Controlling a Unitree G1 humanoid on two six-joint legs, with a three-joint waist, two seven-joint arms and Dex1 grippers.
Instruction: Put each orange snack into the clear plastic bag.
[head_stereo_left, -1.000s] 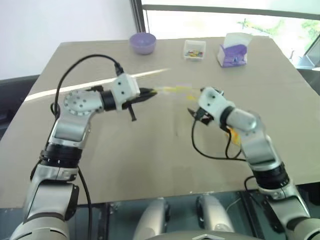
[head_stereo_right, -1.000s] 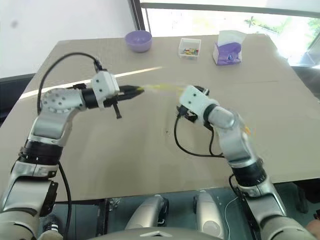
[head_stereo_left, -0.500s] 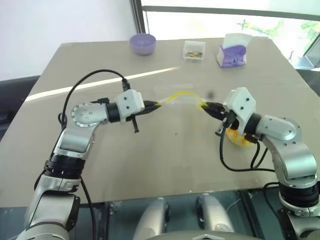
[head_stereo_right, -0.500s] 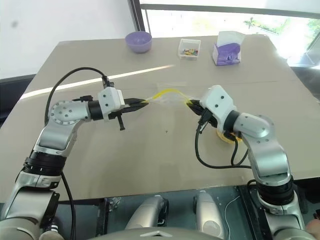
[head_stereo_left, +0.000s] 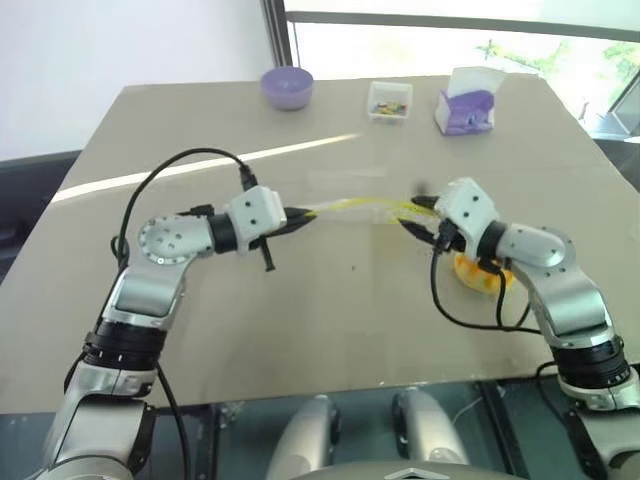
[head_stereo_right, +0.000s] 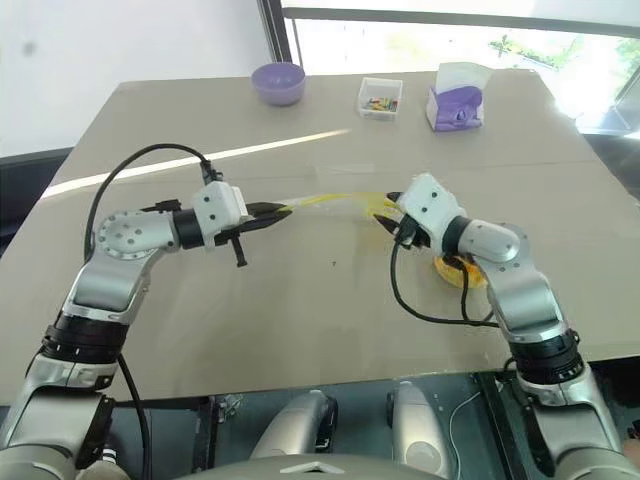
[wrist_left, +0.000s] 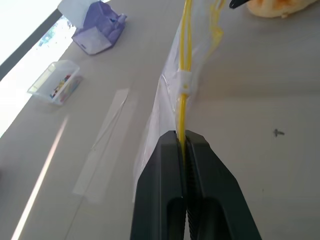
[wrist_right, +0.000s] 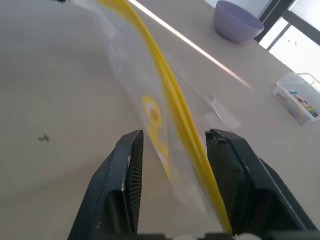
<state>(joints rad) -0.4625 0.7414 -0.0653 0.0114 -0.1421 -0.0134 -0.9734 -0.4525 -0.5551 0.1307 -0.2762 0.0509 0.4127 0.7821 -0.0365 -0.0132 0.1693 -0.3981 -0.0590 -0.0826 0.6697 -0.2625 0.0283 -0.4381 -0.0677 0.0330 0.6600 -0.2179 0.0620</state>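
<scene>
A broad tan desk (head_stereo_left: 300, 330) fills the scene, with a white wall and a bright window behind its far edge. At about 12 o'clock on it stand a purple bowl (head_stereo_left: 287, 86), a small clear box (head_stereo_left: 389, 100) of coloured bits and a purple-and-white tissue pack (head_stereo_left: 466, 103). The clear plastic bag (head_stereo_left: 365, 208) hangs stretched above the desk's middle, its yellow strip running between the two arms. The left gripper (wrist_left: 182, 142) has its fingers closed tight on the strip's end. The right gripper (wrist_right: 172, 137) holds its fingers (wrist_right: 127, 170) partly open astride the strip's other end. The orange snack (head_stereo_left: 478, 275) lies on the desk at 3 o'clock, just beneath the right forearm.
</scene>
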